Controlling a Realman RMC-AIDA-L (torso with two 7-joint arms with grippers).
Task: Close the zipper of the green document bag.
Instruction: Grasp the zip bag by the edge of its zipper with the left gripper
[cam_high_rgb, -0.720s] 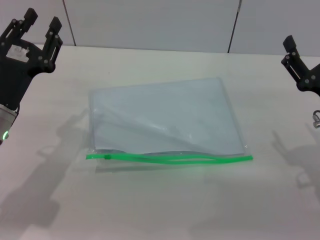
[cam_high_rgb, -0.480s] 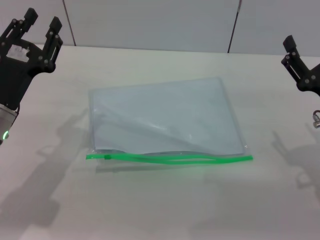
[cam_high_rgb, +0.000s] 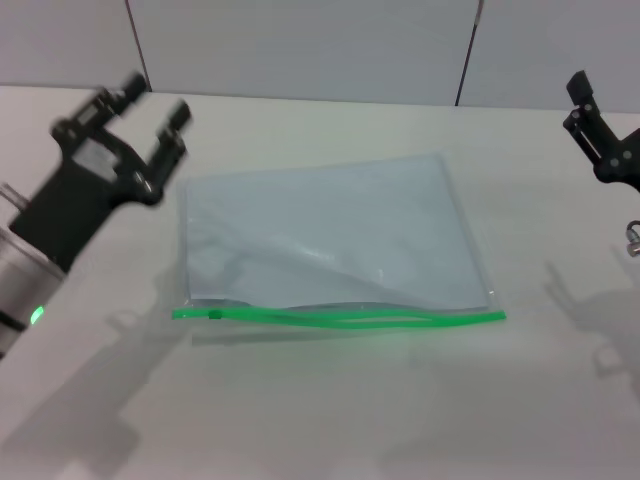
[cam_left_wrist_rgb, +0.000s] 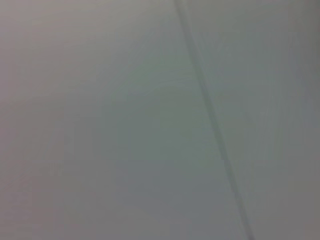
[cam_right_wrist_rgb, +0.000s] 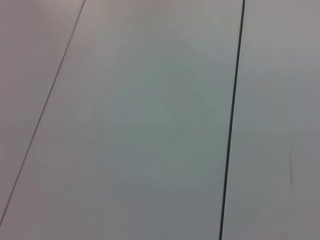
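Pale blue-grey and translucent, the bag (cam_high_rgb: 330, 240) lies flat in the middle of the head view on the white table (cam_high_rgb: 330, 420), its far corner turned toward the upper right. The zipper (cam_high_rgb: 340, 318), a bright green strip, runs along the bag's near edge from left of centre to the lower right, slightly wavy. Its darker slider (cam_high_rgb: 214, 315) sits near the strip's left end.

The left gripper (cam_high_rgb: 150, 110) is in the upper left of the frame, raised above the table just beside the bag's far left corner and apart from it. Its two black fingers (cam_high_rgb: 172, 130) stand wide, with nothing between them.

The right gripper (cam_high_rgb: 600, 140) is at the right edge of the frame, well apart from the bag. Only part of it shows, but its fingers are spread.

Both wrist views show only plain grey wall panels (cam_right_wrist_rgb: 150, 125) crossed by thin dark seams (cam_left_wrist_rgb: 210, 120); neither shows the bag or any fingers.
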